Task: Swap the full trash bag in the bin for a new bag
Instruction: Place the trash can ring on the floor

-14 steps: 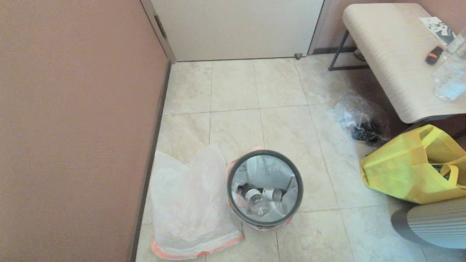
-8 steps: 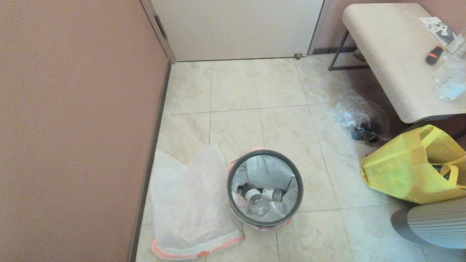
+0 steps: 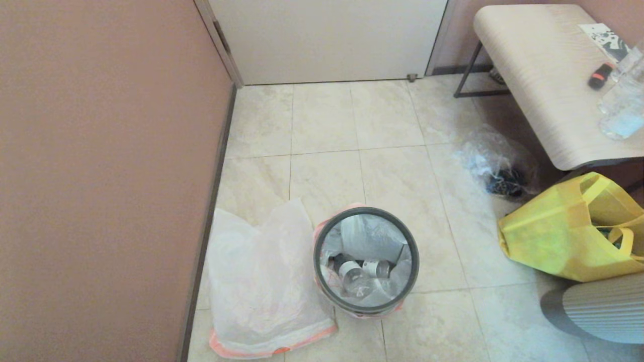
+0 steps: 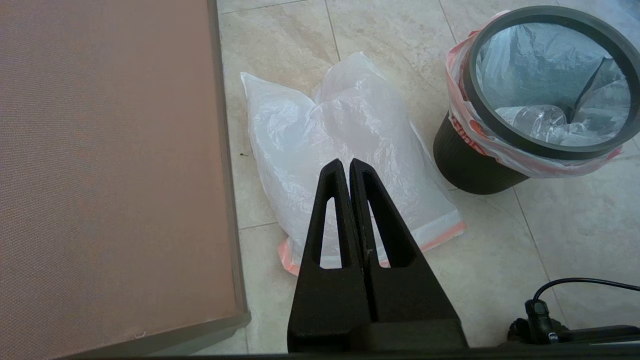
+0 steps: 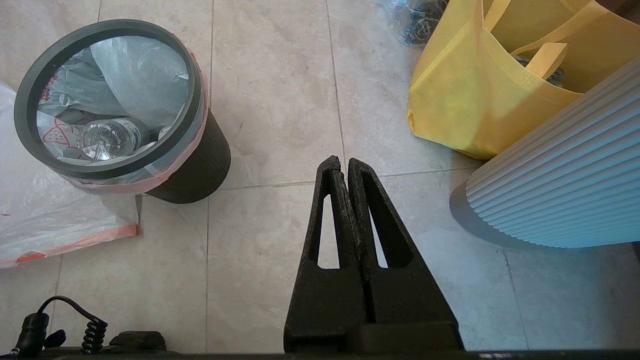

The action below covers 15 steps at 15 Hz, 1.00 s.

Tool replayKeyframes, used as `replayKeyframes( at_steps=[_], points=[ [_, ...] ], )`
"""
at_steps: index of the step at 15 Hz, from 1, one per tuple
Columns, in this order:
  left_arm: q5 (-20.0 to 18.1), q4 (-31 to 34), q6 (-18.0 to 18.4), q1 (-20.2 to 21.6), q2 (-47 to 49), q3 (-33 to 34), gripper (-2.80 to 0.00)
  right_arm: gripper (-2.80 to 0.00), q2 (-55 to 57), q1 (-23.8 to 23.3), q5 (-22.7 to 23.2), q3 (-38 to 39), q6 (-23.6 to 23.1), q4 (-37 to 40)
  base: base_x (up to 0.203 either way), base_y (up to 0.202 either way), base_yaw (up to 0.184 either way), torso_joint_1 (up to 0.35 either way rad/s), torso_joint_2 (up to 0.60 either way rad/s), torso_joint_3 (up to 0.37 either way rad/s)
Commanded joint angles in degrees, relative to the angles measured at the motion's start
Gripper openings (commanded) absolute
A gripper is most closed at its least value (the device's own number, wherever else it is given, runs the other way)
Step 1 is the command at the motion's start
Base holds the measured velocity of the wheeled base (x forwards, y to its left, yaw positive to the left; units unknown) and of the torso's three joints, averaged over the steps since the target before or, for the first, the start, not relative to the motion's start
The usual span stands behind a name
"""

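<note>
The small round black bin (image 3: 366,306) (image 4: 465,160) (image 5: 195,165) stands on the tiled floor with a dark grey hoop (image 3: 317,261) (image 4: 505,142) (image 5: 30,85) round its top. A clear bag with an orange hem lines it and holds plastic bottles (image 3: 354,274) (image 5: 107,137). A new clear bag (image 3: 261,281) (image 4: 350,125) (image 5: 40,220) with an orange hem lies flat on the floor left of the bin. My left gripper (image 4: 346,162) hangs shut and empty above the new bag. My right gripper (image 5: 344,161) hangs shut and empty over bare tiles right of the bin. Neither shows in the head view.
A brown wall (image 3: 100,176) runs along the left. A yellow shopping bag (image 3: 563,231) (image 5: 460,95) and a ribbed white object (image 3: 604,306) (image 5: 565,195) stand at the right. A clear bag with dark contents (image 3: 498,166) lies near a bench (image 3: 538,75). A white door (image 3: 327,40) is behind.
</note>
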Motion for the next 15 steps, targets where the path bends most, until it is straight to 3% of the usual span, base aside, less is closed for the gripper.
replayKeyframes(
  at_steps=[1, 7, 10, 15],
  points=[
    [-0.02, -0.01, 0.01, 0.02, -0.02, 0.00, -2.80, -2.80, 0.05, 0.02, 0.00, 0.18, -0.18, -0.03, 0.000, 0.000, 0.000, 0.000, 0.00, 0.000],
    [-0.02, -0.01, 0.01, 0.02, -0.02, 0.00, -2.80, -2.80, 0.05, 0.02, 0.17, 0.18, -1.13, 0.20, 0.000, 0.000, 0.000, 0.000, 0.00, 0.000],
    [-0.02, -0.01, 0.01, 0.02, 0.03, 0.00, -2.80, -2.80, 0.06, -0.53, 0.43, -0.40, -5.03, 0.35, 0.000, 0.000, 0.000, 0.000, 0.00, 0.000],
    [-0.02, -0.01, 0.01, 0.02, -0.02, 0.00, -2.80, -2.80, 9.49, -0.64, -3.52, -12.10, -8.74, 1.40, 0.000, 0.000, 0.000, 0.000, 0.00, 0.000]
  ],
)
